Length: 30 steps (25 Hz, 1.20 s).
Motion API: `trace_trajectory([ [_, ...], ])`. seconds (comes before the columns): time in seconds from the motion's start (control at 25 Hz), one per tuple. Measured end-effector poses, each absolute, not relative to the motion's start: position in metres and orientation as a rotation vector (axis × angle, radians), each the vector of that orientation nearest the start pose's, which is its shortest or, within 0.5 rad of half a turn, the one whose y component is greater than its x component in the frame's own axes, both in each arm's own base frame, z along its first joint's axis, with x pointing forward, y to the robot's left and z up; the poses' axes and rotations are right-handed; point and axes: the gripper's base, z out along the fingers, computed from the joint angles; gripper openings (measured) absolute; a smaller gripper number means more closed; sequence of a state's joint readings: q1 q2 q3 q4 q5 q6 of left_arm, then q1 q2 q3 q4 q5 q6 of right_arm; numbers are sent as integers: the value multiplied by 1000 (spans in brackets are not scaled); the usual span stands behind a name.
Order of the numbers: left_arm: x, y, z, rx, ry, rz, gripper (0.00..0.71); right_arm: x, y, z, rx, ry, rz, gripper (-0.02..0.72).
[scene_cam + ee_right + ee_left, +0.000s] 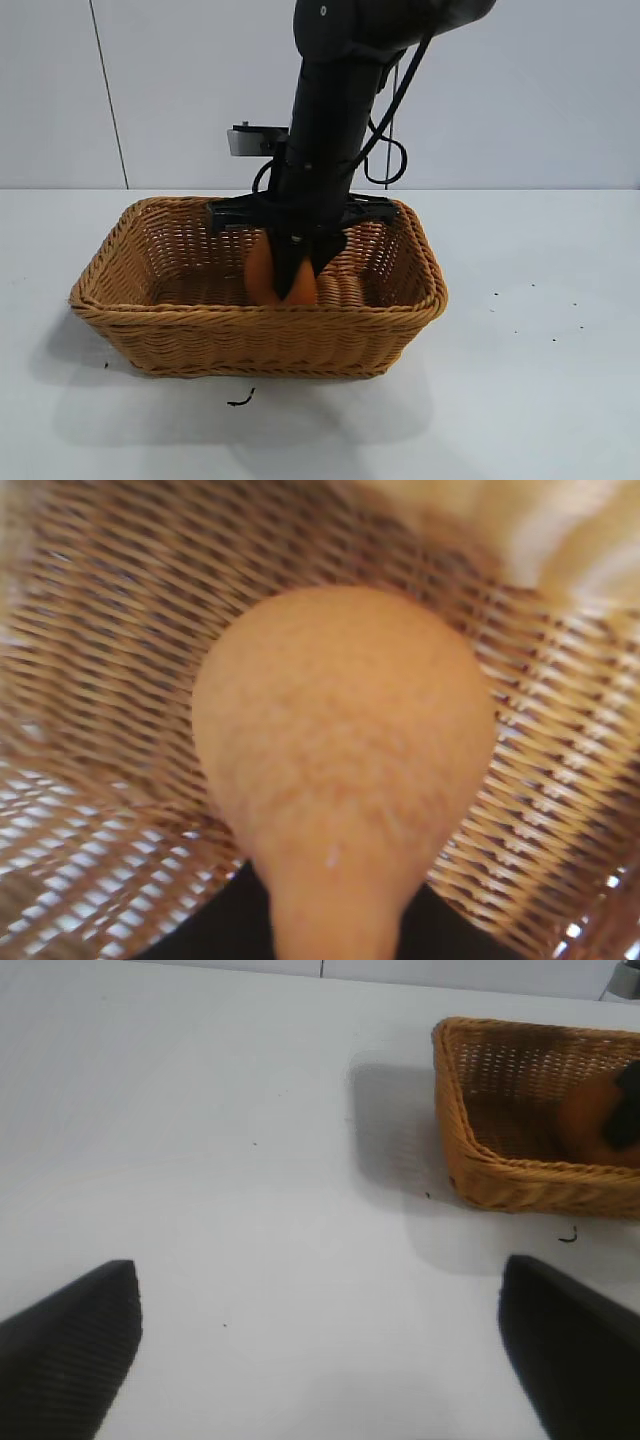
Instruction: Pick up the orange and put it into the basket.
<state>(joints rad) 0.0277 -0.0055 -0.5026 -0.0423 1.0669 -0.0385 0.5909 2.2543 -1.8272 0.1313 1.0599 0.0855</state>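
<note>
The orange (259, 273) is a burnt-orange lump held low inside the tan wicker basket (260, 316) at the table's middle. My right gripper (297, 268) reaches down into the basket from above and is shut on the orange's narrow top. In the right wrist view the orange (340, 750) fills the middle, with black fingers (215, 930) on either side of its neck and basket weave (100, 630) behind it. Whether it touches the basket floor is hidden. My left gripper (320, 1360) is open and empty over bare table, away from the basket (480, 1150) and the orange (590, 1125).
A small black scrap (240, 400) lies on the white table in front of the basket. A few dark specks (495, 295) dot the table to the right. A metal bracket (255, 140) is fixed to the arm at the wrist.
</note>
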Motion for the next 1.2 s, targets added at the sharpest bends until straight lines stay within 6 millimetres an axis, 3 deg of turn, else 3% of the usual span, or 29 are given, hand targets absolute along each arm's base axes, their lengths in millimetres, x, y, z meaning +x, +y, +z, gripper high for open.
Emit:
trace_trajectory([
  [0.32,-6,-4,278,-65,2041,-57,697,403,273,245,-688,2753,190,694],
  [0.48,-6,-4,278,-65,2041,-57,697,415,258,271,-634,2671,134,694],
  [0.68,-6,-4,278,-65,2041,-57,697,444,204,269,-467,2707,76,694],
  [0.88,-6,-4,278,-65,2041,-57,697,472,128,269,-244,2733,23,694],
  [1.08,-6,-4,278,-65,2041,-57,697,485,60,269,-42,2746,-9,694],
  [1.2,-6,-4,278,-65,2041,-57,697,488,33,269,43,2747,-14,694],
])
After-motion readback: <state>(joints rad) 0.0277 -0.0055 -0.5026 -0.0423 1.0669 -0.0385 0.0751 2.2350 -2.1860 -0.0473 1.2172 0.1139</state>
